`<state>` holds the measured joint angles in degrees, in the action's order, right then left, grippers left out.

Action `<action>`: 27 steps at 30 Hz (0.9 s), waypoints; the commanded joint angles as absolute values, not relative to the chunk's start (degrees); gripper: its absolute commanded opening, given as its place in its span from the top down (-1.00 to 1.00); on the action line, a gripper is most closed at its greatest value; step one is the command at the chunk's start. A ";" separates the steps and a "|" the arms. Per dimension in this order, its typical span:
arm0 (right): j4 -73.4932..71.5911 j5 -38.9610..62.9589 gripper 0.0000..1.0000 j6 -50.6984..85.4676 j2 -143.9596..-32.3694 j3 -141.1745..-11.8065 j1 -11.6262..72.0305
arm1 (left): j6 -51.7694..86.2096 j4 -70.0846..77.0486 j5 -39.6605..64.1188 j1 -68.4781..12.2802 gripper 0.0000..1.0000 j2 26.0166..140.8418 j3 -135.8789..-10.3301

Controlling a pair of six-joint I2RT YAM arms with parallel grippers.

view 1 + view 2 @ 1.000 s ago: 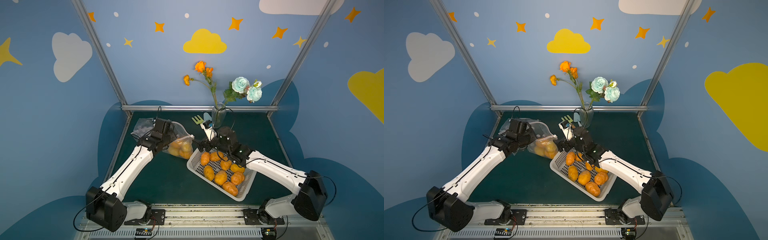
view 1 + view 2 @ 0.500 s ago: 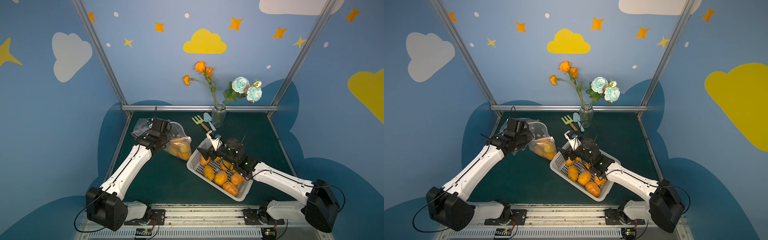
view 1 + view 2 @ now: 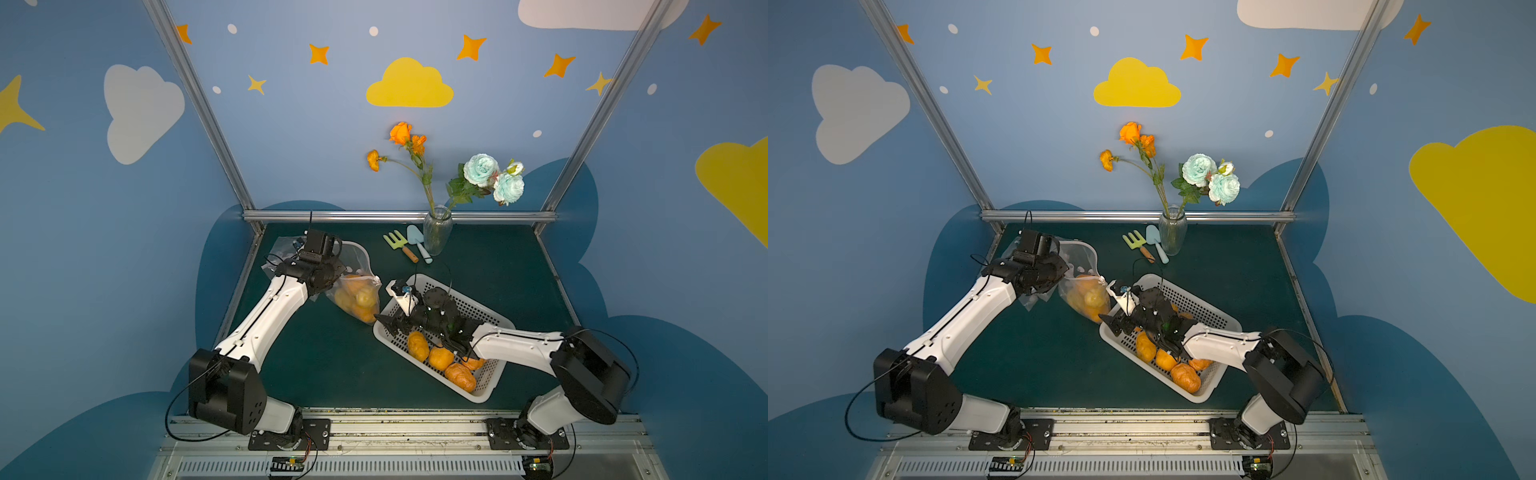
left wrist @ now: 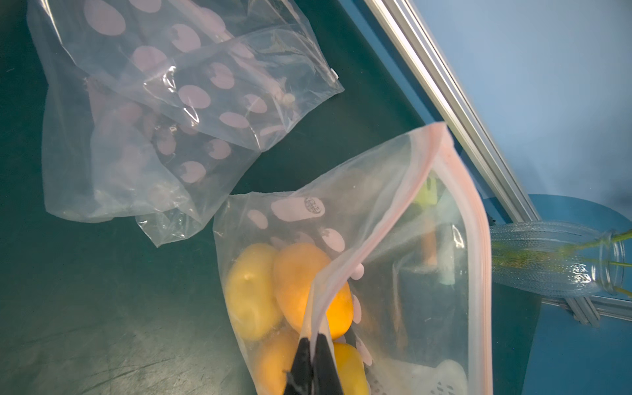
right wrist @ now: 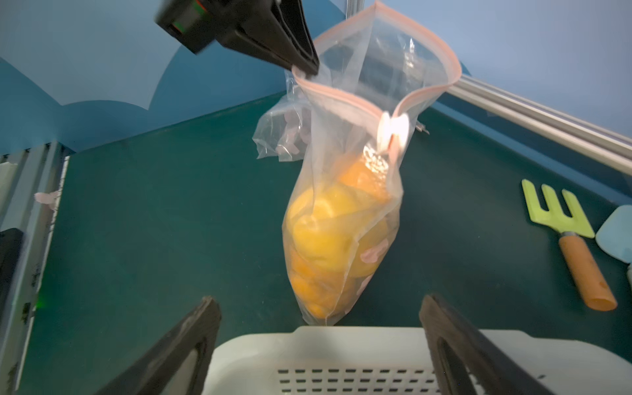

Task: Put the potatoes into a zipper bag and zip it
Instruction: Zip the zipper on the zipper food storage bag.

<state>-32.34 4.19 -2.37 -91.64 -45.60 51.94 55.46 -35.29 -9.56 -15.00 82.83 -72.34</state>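
- Our right gripper (image 5: 319, 302) has drawn back from the zipper bag (image 3: 356, 291) to the nine o'clock corner of the basket (image 3: 478, 305), its jaws spread and empty.
- We judge that one drop is done. At least four potatoes (image 3: 440, 358) still wait in the basket.
- Our left gripper (image 4: 313, 342) stays pinched on the bag's rim, holding the mouth open at the basket's ten o'clock.
- Several potatoes already sit inside, so zipping comes later.
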 commanded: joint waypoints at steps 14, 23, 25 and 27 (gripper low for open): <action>-58.77 13.24 -0.50 -2.94 -101.89 -47.91 46.67 | 55.46 -34.63 -9.15 -14.81 0.94 78.82 -70.14; -63.59 18.25 -0.21 -3.08 -103.89 -47.35 46.90 | 55.20 -33.84 -7.92 -14.57 0.94 78.75 -70.14; -65.53 20.05 -0.24 -3.08 -103.64 -46.30 46.90 | 55.20 -33.88 -8.00 -14.59 0.94 78.62 -70.14; -66.61 20.64 -0.34 -2.71 -103.38 -45.71 46.93 | 55.20 -33.84 -8.21 -14.57 0.94 78.44 -70.14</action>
